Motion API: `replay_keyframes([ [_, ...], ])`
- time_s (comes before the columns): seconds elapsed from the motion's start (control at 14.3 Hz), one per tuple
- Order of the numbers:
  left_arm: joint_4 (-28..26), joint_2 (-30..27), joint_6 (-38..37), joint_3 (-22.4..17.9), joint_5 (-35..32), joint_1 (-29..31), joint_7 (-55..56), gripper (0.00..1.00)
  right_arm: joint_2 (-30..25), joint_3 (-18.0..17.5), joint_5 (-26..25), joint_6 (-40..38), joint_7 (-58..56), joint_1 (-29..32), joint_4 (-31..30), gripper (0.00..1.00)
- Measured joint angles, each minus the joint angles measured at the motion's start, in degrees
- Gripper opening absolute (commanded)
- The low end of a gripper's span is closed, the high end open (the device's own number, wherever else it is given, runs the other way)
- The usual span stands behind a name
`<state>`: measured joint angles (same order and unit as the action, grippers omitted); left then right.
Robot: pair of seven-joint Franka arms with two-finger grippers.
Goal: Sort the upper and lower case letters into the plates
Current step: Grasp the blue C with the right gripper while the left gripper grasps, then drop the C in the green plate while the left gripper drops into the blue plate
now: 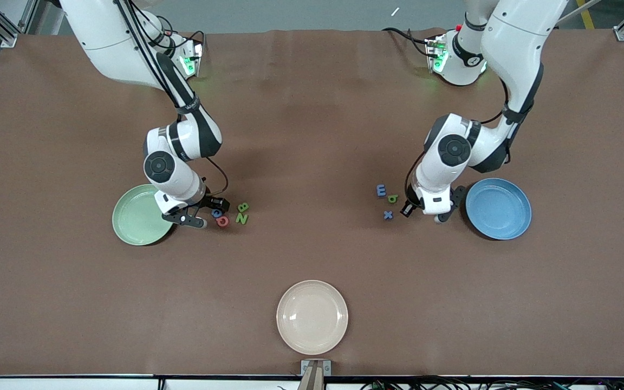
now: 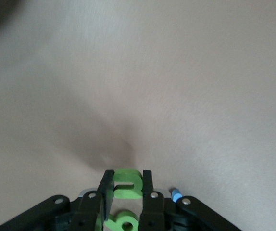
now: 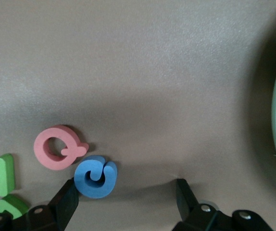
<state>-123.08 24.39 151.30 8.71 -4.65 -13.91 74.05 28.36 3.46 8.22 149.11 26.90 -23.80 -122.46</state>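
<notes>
- I see my left gripper clenched on a green letter, low beside the blue plate.
- My right gripper stands released beside the blue letter, near the green plate.

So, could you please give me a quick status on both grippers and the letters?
Left gripper shut on a green letter beside the blue plate. Right gripper open, down at the blue letter by the green plate. Nothing in the way.

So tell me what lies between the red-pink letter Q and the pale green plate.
The blue foam letter and right gripper, seen in the right wrist view.
</notes>
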Motion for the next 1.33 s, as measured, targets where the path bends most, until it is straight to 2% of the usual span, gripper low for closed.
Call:
replay_keyframes([
  [0.35, -0.8, -6.8, -12.5, -0.1, -0.4, 7.4, -25.2, 0.14, 0.4, 0.1, 0.0, -0.1, 0.0, 0.0, 0.9, 0.76],
  [0.63, -5.4, -10.5, -13.7, -0.2, -0.4, 15.8, -47.3, 0.13, 0.7, 0.1, 0.0, -0.1, 0.0, 0.0, 1.5, 0.66],
  [0.84, -6.9, -10.6, -13.6, -0.2, -0.7, 20.7, -58.3, 0.13, 0.8, 0.1, 0.0, -0.2, 0.0, 0.0, 1.8, 0.42],
  [1.12, -7.6, -9.2, -11.6, -0.2, -5.8, 22.9, -61.1, 0.13, 0.7, 0.0, 0.0, -0.3, 0.1, 0.0, 2.3, 0.04],
  [1.19, -8.0, -8.5, -10.4, -0.2, -6.2, 23.1, -61.1, 0.13, 0.7, 0.0, 0.0, -0.4, 0.1, 0.0, 2.3, 0.01],
  [1.33, -9.1, -7.2, -7.3, -0.2, -6.4, 23.4, -61.2, 0.14, 0.6, 0.1, 0.0, -0.7, 0.4, 0.0, 2.4, 0.0],
])
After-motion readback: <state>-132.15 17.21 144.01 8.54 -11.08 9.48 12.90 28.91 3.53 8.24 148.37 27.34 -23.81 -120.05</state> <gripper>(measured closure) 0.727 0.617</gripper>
